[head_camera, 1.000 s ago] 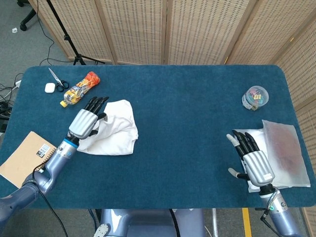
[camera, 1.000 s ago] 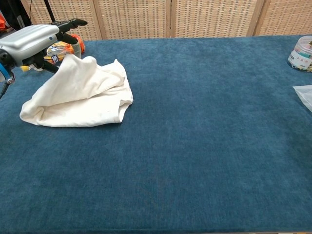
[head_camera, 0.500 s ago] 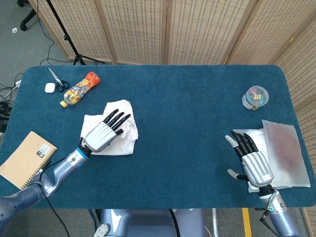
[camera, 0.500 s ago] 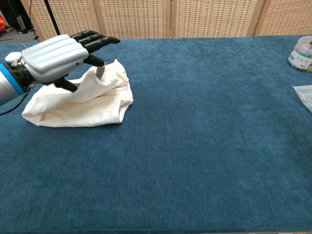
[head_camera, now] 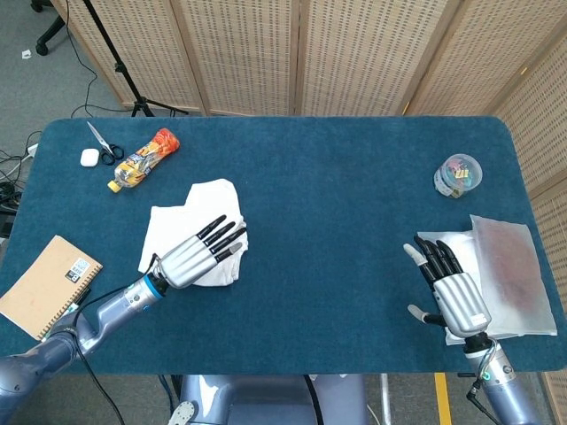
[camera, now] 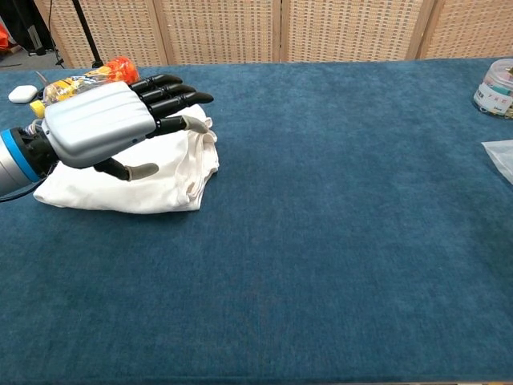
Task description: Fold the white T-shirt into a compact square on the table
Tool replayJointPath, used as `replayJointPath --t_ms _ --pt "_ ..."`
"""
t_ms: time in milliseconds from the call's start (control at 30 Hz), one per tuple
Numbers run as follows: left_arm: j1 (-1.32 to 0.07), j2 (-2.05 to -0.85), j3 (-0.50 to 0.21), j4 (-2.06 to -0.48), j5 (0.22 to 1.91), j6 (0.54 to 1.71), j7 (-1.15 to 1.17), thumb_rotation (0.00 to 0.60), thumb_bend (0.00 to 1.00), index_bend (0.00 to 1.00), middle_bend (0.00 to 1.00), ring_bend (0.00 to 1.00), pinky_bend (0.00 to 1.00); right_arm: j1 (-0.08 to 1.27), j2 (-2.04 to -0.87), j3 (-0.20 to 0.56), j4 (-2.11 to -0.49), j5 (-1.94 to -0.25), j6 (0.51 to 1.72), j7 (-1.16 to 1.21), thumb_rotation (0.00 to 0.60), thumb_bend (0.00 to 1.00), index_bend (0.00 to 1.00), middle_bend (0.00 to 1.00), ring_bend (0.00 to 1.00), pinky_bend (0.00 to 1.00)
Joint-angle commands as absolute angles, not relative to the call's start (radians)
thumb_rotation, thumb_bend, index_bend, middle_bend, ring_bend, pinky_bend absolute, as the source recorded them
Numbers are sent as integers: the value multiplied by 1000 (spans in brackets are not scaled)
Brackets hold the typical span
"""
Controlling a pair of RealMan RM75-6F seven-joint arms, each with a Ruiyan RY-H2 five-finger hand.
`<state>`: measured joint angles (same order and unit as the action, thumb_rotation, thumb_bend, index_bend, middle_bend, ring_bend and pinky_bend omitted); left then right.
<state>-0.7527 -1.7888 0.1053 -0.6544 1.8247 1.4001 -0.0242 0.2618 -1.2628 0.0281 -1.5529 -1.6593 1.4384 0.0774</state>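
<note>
White T-shirt [head_camera: 182, 228] lies under the left hand [head_camera: 199, 252], fingers [camera: 172, 90] outstretched.

Probably a lab: blue table [head_camera: 337, 204] ringed by folding screens [head_camera: 354, 53], a tripod [head_camera: 111, 53], floor cables [head_camera: 11, 164].

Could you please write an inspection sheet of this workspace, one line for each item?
Surface: blue table, covered in blue fabric.
Job's things: white T-shirt, a bunched, roughly folded pile on the table's left side.
Clutter: scissors, small white case and orange drink bottle at the far left corner; brown notebook at the near left edge; round clear container at right; clear plastic bags at the right edge.
Hands: left hand lies over the T-shirt, fingers extended; right hand holds nothing, fingers apart, over the plastic bags' edge.
Cables: on the floor, left of the table.
Surroundings: woven folding screens behind; tripod leg.
</note>
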Motion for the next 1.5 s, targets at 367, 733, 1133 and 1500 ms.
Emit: replayJointPath --t_ms 367,733,1133,1500 --pt "-734 -1801 -28 -746 1670 1393 -134 600 183 0 0 0 0 262 -1261 27 -1558 -1660 1437 77 600 0 0 0 0 0" --pt "-775 -1839 -101 -742 1543 1201 -151 600 183 0 0 0 0 265 -1262 28 -1555 -1653 1425 77 600 0 0 0 0 0" --pt "-861 -1983 -144 -628 1507 1111 -96 600 194 0 0 0 0 269 -1258 38 -1545 -1632 1413 101 600 0 0 0 0 0" --pt "-890 -2054 -156 -539 1476 1056 -62 600 198 0 0 0 0 269 -1250 38 -1545 -1631 1415 122 600 0 0 0 0 0"
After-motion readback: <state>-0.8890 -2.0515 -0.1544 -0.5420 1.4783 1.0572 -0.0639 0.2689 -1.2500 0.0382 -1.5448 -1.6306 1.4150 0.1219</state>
